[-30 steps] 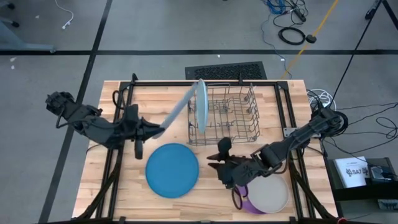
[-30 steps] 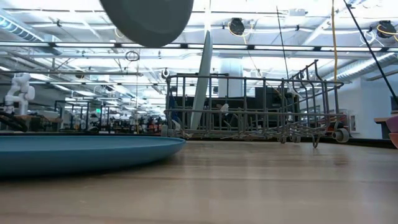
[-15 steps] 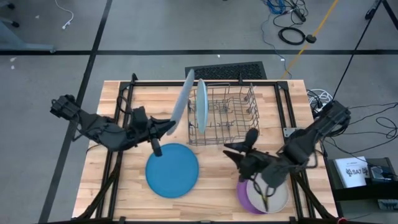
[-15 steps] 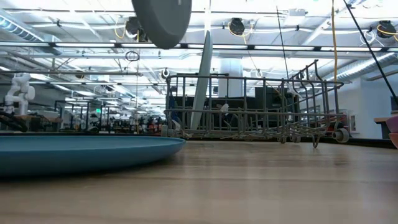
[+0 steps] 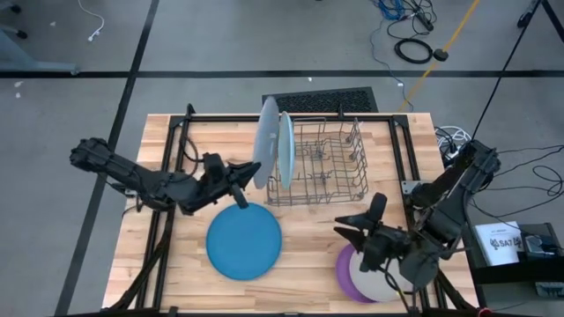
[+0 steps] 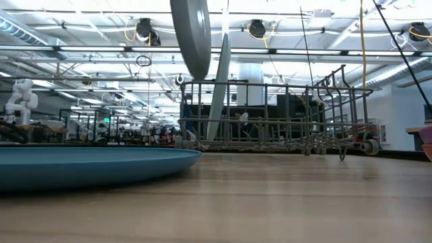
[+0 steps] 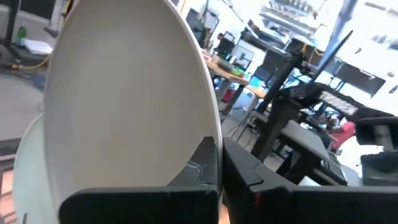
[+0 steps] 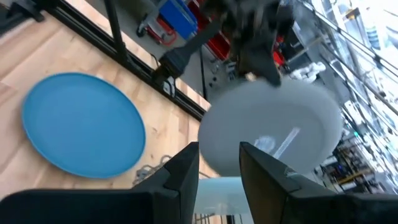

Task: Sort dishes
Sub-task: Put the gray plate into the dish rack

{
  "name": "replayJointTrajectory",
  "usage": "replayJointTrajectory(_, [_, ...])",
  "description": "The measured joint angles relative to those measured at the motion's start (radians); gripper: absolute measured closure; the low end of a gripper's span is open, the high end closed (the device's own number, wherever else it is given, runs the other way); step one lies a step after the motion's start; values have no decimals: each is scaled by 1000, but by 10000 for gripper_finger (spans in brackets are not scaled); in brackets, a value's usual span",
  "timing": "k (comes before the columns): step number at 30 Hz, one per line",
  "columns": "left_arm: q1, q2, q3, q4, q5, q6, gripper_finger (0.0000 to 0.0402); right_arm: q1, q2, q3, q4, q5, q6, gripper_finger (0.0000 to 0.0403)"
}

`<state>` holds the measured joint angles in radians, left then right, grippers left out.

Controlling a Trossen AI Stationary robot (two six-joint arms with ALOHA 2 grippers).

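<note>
My left gripper [image 5: 249,173] is shut on a grey plate [image 5: 265,132], which stands on edge in the air over the left end of the wire dish rack [image 5: 322,163]. A light blue plate [image 5: 285,150] stands upright in the rack's slots right beside it. In the low view the grey plate [image 6: 192,34] hangs above the rack's top wires [image 6: 283,84]. A darker blue plate [image 5: 244,239] lies flat on the table. My right gripper [image 5: 357,222] hovers open and empty near a beige plate [image 5: 383,275], which lies on a purple plate [image 5: 344,275]. My left gripper pinches the grey plate's rim [image 7: 206,138] between its two fingers, at the plate's lower left edge. The fingers [image 7: 205,165] reach in about level from the table's left. The plate stands upright, lifted clear above the rack.
The rack takes up the table's far middle, and its right part holds no plates. Black frame rails [image 5: 172,150] run along the table's left and right sides. The right arm [image 5: 449,189] stretches over the table's right near corner.
My left gripper has gone down and toward the rack, rolling its wrist. The grey plate has turned from a slant to upright beside the light blue plate. My right gripper has risen and swung toward the table's right edge, over the purple and beige plates.
</note>
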<state>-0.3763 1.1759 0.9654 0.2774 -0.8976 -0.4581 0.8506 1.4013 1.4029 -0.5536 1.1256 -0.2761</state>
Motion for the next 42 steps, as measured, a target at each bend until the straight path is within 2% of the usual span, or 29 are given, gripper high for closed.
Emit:
replayJointTrajectory(5, [77,0,-70,2,34,-106,401,16,-3,0,8,10,-17,293])
replayJointTrajectory(8, [122,1,-84,36,89,-135,401,16,-3,0,6,26,-21,293])
replayJointTrajectory(12, [162,1,-85,22,114,-165,401,16,-3,0,4,27,-23,293])
replayJointTrajectory(23, [216,102,-85,19,121,-290,401,16,-3,0,-28,27,-15,293])
replayJointTrajectory(32, [226,122,-86,21,103,-296,401,40,-3,0,-35,30,-16,293])
replayJointTrajectory(42, [218,84,-86,51,82,-237,401,42,-3,0,-36,36,-19,293])
